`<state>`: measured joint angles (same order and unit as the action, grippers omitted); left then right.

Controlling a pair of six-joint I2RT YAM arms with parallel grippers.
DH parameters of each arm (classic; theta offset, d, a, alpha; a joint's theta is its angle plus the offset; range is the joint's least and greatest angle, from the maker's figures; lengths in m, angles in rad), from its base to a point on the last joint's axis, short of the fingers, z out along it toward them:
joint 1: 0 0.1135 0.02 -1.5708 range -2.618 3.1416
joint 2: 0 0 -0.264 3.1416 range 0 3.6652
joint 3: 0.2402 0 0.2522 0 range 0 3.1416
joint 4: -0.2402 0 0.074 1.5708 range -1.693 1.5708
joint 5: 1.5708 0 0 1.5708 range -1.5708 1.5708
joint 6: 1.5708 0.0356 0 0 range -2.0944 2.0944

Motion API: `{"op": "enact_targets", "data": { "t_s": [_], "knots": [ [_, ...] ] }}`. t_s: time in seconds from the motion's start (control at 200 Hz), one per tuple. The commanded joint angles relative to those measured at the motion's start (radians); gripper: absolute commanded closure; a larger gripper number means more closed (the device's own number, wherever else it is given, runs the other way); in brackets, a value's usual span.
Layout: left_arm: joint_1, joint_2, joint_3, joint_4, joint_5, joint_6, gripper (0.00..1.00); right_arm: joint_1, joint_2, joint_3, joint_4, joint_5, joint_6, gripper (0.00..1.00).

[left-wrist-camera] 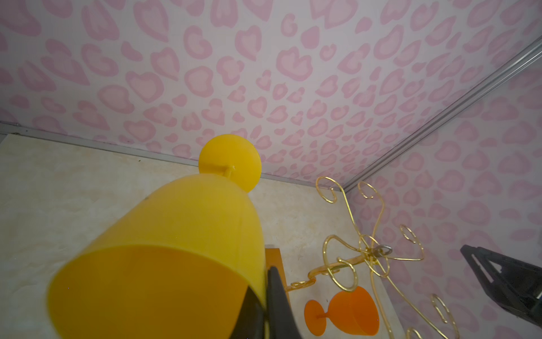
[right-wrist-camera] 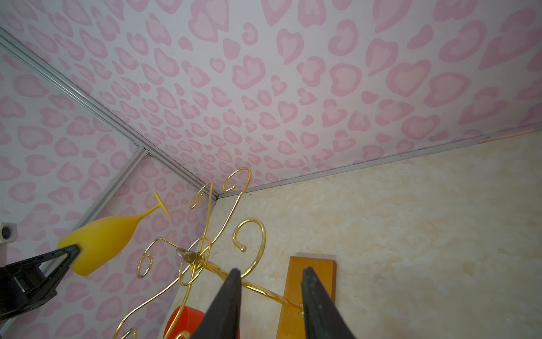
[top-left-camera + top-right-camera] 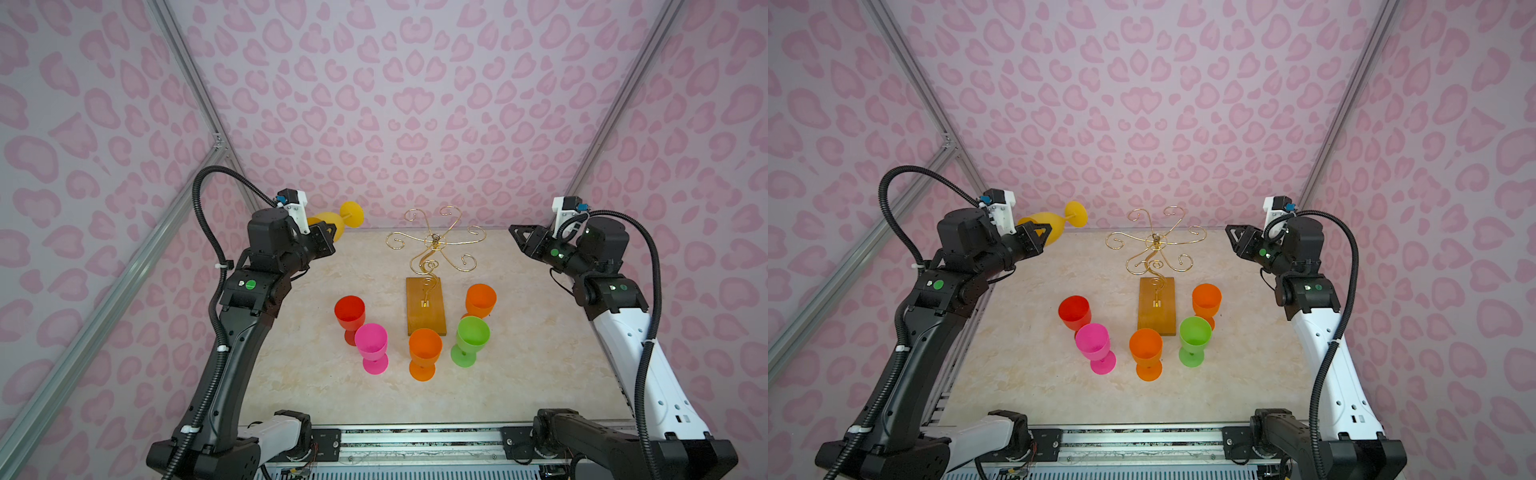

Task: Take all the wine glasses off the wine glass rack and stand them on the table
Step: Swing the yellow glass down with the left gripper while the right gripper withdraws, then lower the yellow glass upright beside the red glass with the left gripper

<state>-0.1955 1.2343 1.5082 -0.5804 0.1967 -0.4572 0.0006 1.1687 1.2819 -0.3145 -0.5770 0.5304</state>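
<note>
- The fingers [image 1: 278, 299] of the left gripper [image 3: 328, 232] are pinched tight on the rim of the yellow wine glass [image 3: 337, 227]. The left wrist view shows one finger on the outside of the cup wall and a dark shape inside it.
- The fingers [image 2: 230, 299] of the right gripper [image 3: 515, 232] stand apart with an open gap between them. This gripper hangs to the right of the wine glass rack [image 3: 434, 245] and does not touch it.
- The yellow wine glass is off the rack. It hangs in the air on its side, left of the rack and apart from it. Its foot points toward the back wall [image 3: 415, 104].
- Only the right wrist view shows the glass from the side, with its thin stem and its foot seen edge-on.
- Only the top views show all five other glasses standing on the table [image 3: 540, 365]: the red glass [image 3: 350, 311], the pink glass [image 3: 371, 343], the front orange glass [image 3: 424, 349], the green glass [image 3: 473, 336] and the back orange glass [image 3: 481, 301]. They crowd around the front end of the rack's amber base [image 3: 424, 316].
- The left wrist view shows just one orange glass. The right wrist view shows just a bit of the red glass, cut off by the picture edge.
- There is bare table between the left gripper and the rack, and a wide bare strip along the front. The yellow wine glass is up near the back left corner of the table.
- In both top views the left wrist covers the rim and the pinch. The left wrist view cuts off the lower part of the rim. How near the foot is to the back wall cannot be told.
</note>
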Motion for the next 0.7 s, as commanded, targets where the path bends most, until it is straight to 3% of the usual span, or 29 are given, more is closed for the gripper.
{"op": "enact_targets", "data": {
  "t_s": [0.0, 0.27, 0.695],
  "knots": [
    [0.001, 0.042, 0.018, -0.133, -0.046, 0.068, 0.97, -0.001, 0.011, -0.014, -0.024, 0.008, -0.033, 0.65],
    [-0.013, 0.214, 0.058, -0.277, -0.015, 0.158, 0.98, -0.001, 0.052, -0.038, -0.02, -0.012, -0.033, 0.65],
    [-0.104, 0.411, 0.135, -0.405, -0.151, 0.229, 0.98, -0.002, 0.069, -0.075, -0.028, -0.02, -0.05, 0.65]
  ]
}}
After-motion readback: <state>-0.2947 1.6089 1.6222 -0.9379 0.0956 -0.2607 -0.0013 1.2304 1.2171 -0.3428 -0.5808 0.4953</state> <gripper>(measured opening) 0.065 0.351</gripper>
